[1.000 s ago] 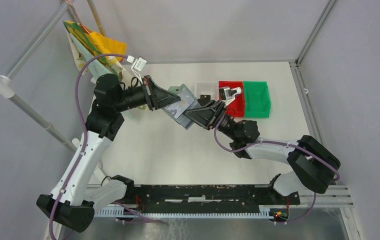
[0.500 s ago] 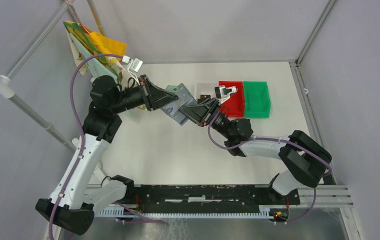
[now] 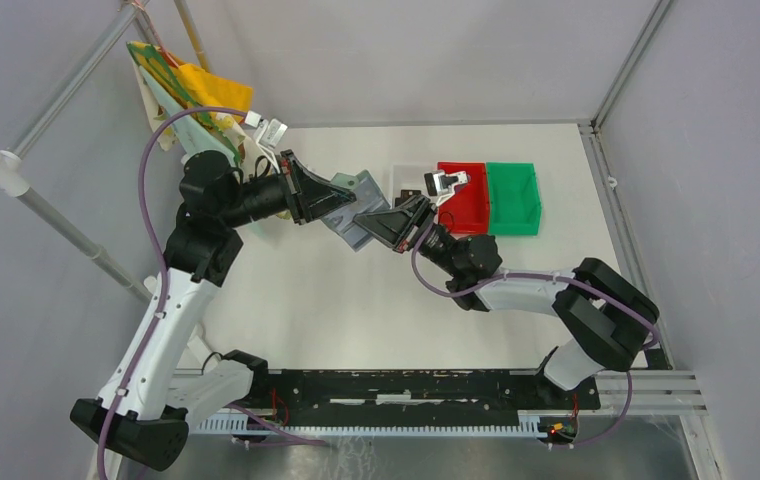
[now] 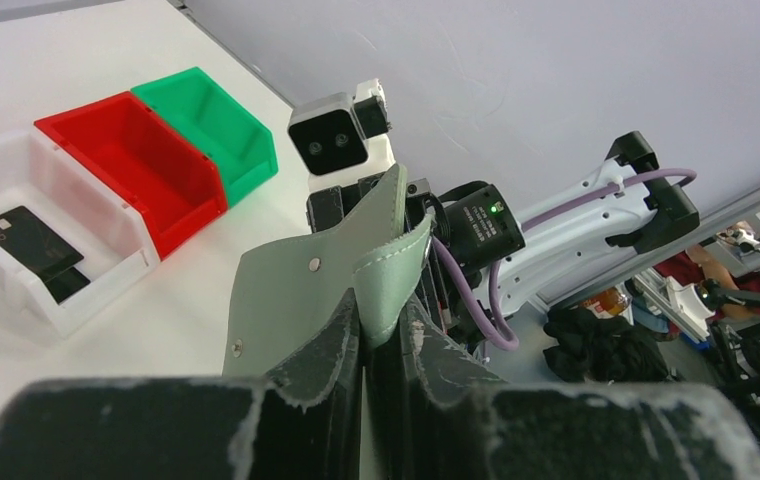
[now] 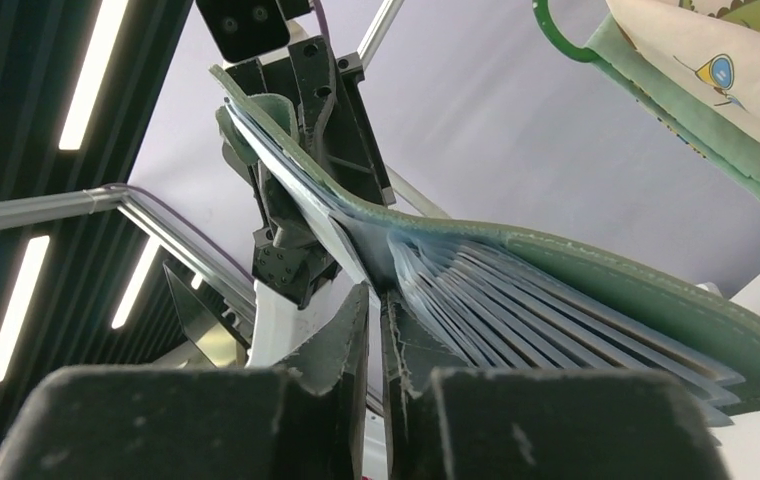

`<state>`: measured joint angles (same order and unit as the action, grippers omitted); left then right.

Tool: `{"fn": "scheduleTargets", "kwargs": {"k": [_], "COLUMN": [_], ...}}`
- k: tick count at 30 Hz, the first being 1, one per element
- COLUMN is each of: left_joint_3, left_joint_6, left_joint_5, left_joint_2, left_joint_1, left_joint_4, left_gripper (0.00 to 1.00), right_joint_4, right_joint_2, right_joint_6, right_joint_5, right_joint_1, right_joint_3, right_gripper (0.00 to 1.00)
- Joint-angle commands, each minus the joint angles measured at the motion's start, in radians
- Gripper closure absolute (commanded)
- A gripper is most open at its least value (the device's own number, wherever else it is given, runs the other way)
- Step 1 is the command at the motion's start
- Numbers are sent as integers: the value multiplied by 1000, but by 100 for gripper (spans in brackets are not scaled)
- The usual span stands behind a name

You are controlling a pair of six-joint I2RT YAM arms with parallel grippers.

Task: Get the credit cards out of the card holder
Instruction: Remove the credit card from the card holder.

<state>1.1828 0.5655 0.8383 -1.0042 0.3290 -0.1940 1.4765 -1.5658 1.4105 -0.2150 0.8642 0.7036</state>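
The grey-green card holder hangs in the air over the table's back middle, between both grippers. My left gripper is shut on its flap, as the left wrist view shows, with the holder rising from the jaws. My right gripper meets the holder's lower right edge. In the right wrist view the right gripper is shut on a thin pale card edge at the fanned pockets of the holder. A black card lies in the white bin. The tan-gold card is out of view.
A white bin, a red bin and a green bin stand in a row at the back, right of the grippers. A printed cloth bag hangs on the frame at the back left.
Both grippers and the card holder have shifted a little to the left. The right arm has reached further toward the holder. The right gripper has closed; the left grip looks unchanged.
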Motion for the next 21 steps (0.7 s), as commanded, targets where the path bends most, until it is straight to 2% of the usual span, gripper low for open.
{"fn": "scheduleTargets", "kwargs": {"k": [1, 4, 10, 16, 19, 21], "left_joint_3": [7, 15, 85, 32, 9, -10], "left_joint_6": [-59, -61, -92, 85, 173, 211], "left_joint_5": [61, 60, 80, 168, 203, 216], "left_joint_2": [5, 3, -52, -37, -27, -10], "left_joint_1": [28, 28, 27, 20, 20, 21], "left_joint_4": [-165, -181, -312, -159, -96, -55], "left_gripper": [94, 98, 98, 98, 98, 97], "right_joint_4": [312, 322, 331, 344, 341, 356], "right_joint_2": [85, 108, 131, 141, 127, 112], "right_joint_6": [-12, -37, -68, -89, -85, -82], "right_joint_5": [13, -2, -65, -50, -24, 3], "right_joint_1": [5, 6, 16, 18, 19, 23], "right_joint_3": [27, -4, -3, -39, -34, -27], "right_gripper": [85, 78, 76, 64, 53, 50]}}
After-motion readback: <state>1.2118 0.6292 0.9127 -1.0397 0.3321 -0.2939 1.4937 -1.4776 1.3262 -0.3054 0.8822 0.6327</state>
